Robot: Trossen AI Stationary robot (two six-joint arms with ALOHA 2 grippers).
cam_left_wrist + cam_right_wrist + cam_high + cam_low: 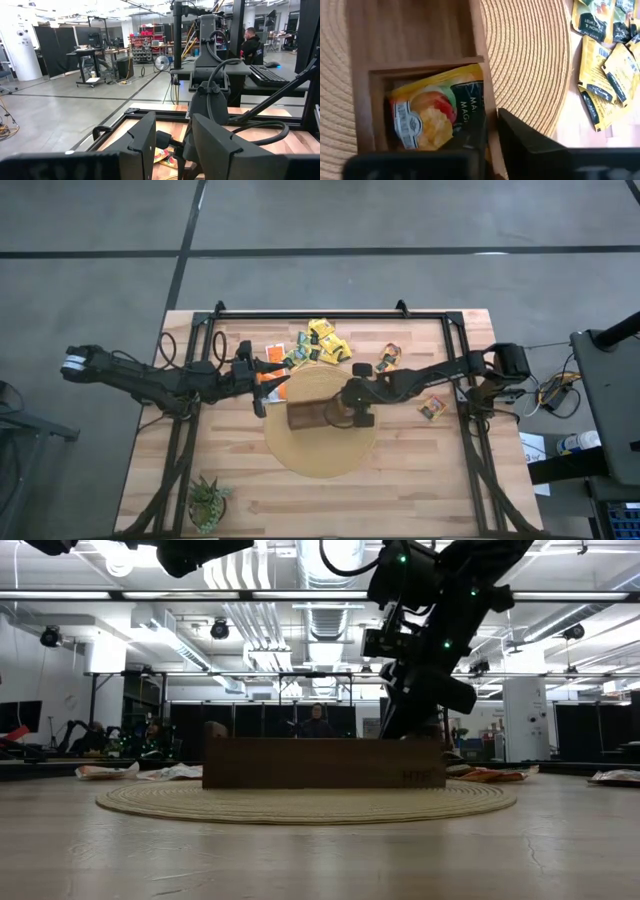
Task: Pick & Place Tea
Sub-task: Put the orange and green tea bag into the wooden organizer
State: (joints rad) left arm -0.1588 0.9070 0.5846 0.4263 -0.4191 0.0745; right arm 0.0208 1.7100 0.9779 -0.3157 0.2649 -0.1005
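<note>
From where I stand, the placing step is in hand. The right gripper [352, 408] hangs over the 3 o'clock end of the wooden box [308, 414], which sits in the middle of the table on a round woven mat [320, 455]. Looking down past that wrist, one orange and green tea sachet [435, 115] lies tilted in the end compartment, one edge riding up against the wall beside the gripper. I cannot tell whether that pincer is still clamped on the sachet's edge or already off it.

The left gripper [262, 385] waits at about 9 o'clock of the box, its fingers [142, 142] apart and nothing between them.

The rest of the tea is still on the tabletop. A loose heap of yellow and green sachets [320, 342] lies at 12 o'clock, a couple more [390, 360] at 1 o'clock, and one [432, 408] at 3 o'clock.

I judge the next move calls for a clean release and a straight lift clear of the box wall, so that the sachet is not dragged out. Then comes a reach to the nearest loose sachet, taken alone by its edge.
</note>
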